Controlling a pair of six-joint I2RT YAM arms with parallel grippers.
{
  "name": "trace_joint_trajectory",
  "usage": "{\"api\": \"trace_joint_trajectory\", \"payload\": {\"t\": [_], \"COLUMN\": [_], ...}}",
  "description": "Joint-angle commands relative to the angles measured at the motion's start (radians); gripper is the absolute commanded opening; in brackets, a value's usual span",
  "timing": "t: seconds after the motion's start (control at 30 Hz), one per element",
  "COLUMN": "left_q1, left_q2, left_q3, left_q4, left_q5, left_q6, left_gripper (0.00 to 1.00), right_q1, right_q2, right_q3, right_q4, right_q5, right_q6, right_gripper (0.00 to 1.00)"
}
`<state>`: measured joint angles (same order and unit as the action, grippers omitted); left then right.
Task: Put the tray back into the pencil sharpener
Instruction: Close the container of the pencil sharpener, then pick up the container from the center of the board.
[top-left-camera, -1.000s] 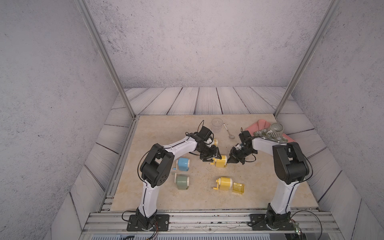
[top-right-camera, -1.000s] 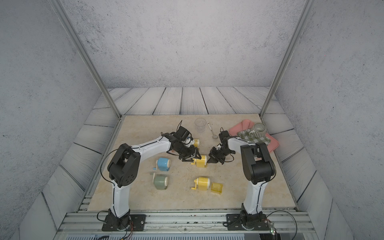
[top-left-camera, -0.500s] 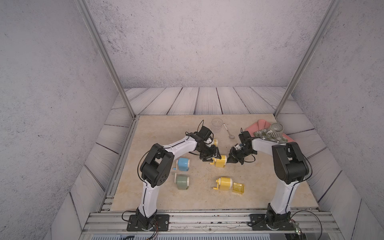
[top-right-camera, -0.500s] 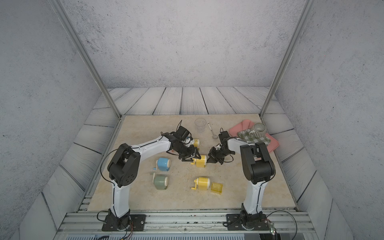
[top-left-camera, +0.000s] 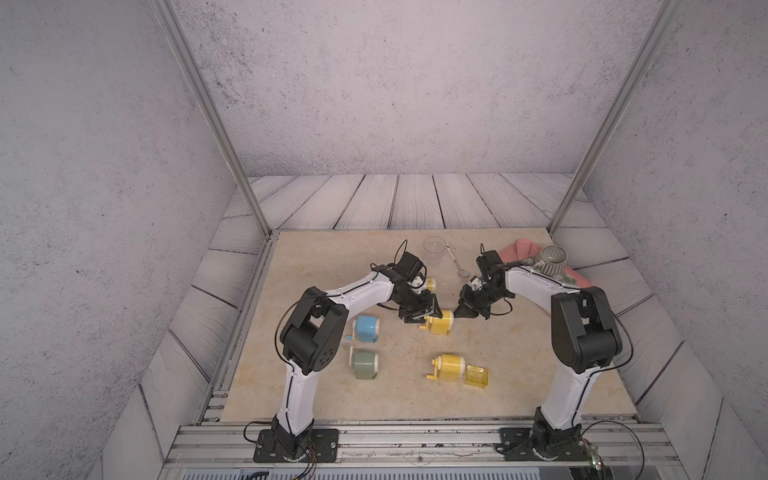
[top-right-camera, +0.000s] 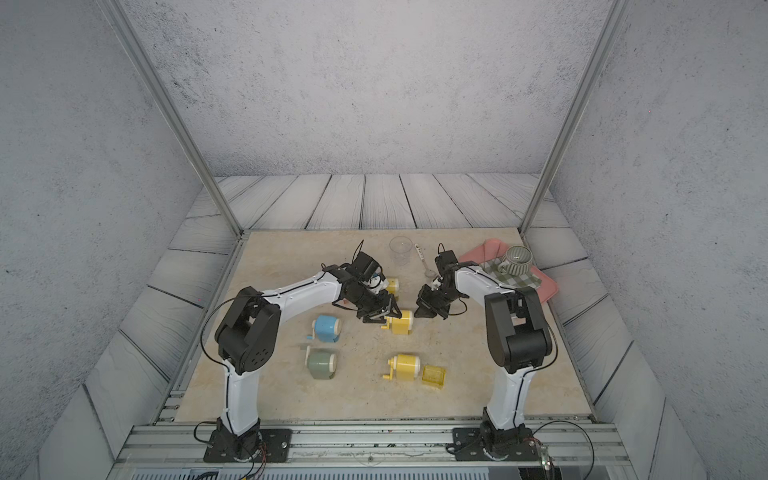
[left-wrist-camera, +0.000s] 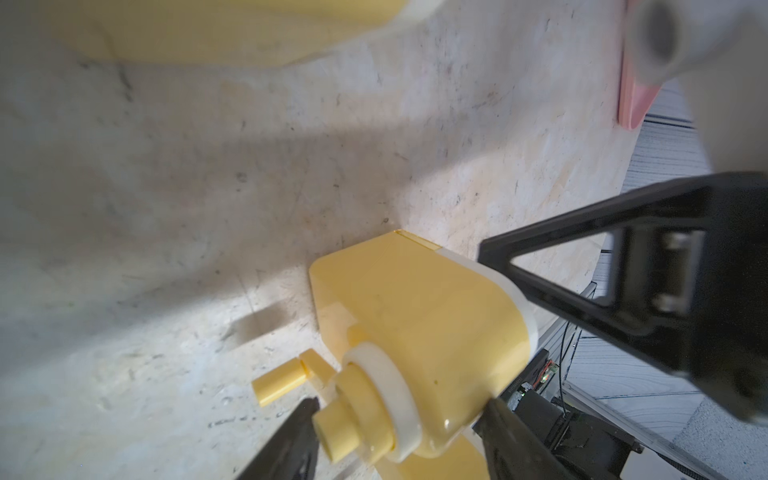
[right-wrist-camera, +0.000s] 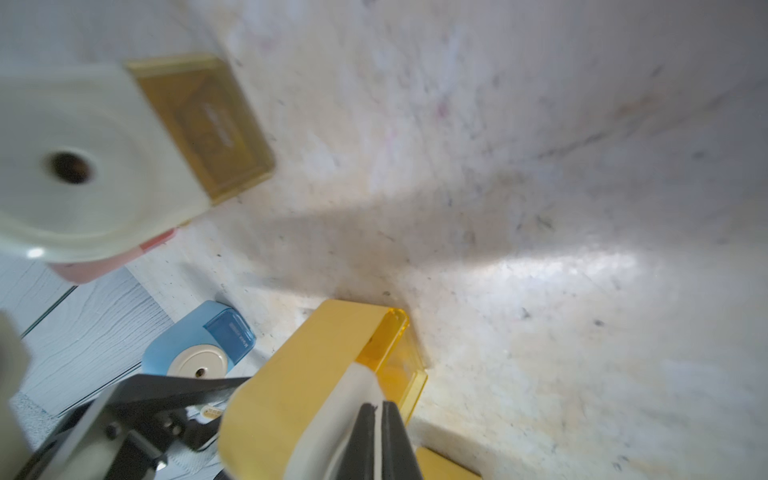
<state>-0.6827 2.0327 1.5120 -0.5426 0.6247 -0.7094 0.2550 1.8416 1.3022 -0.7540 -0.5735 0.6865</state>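
Observation:
A yellow pencil sharpener (top-left-camera: 441, 323) (top-right-camera: 402, 323) lies mid-table in both top views. My left gripper (top-left-camera: 424, 318) (left-wrist-camera: 399, 411) straddles its crank end, one finger (left-wrist-camera: 291, 440) at the crank hub and the other on the body. The amber see-through tray (right-wrist-camera: 401, 361) sits inside the sharpener's front, with only its lip showing. My right gripper (top-left-camera: 457, 314) (right-wrist-camera: 379, 405) is shut with nothing between its fingers. Its tips are lifting away from the sharpener's white front face, just beside the tray.
A second yellow sharpener (top-left-camera: 451, 365) lies nearer the front with a loose amber drawer (top-left-camera: 476, 376) beside it. Blue (top-left-camera: 366, 328) and green (top-left-camera: 364, 365) sharpeners lie left. A clear cup (top-left-camera: 433, 249), a spoon (top-left-camera: 457, 264) and a pink board with a mug (top-left-camera: 550, 259) are at the back.
Both arms stay at the yellow sharpener, but my right gripper has risen a little. No thing on the table has visibly moved.

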Motion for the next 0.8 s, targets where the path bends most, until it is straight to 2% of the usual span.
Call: {"api": "trace_joint_trajectory", "payload": {"t": [0.0, 0.6, 0.77], "left_q1": [0.006, 0.009, 0.011], "left_q2": [0.02, -0.104, -0.165], "left_q3": [0.001, 0.001, -0.002], "left_q4": [-0.048, -0.03, -0.039], "left_q5": [-0.055, -0.091, -0.109], "left_q6": [-0.005, -0.007, -0.009], "left_gripper": [0.66, 0.82, 0.84], "right_q1": [0.002, -0.002, -0.003], "right_q2": [-0.047, -0.161, -0.206], "right_q3": [0.035, 0.004, 0.011], "right_q4": [-0.11, -0.171, -0.216], "right_q5": [0.079, 0.133, 0.161], "right_q6": [-0.044, -0.07, -0.085], "right_gripper": [0.12, 0.13, 0.22]}}
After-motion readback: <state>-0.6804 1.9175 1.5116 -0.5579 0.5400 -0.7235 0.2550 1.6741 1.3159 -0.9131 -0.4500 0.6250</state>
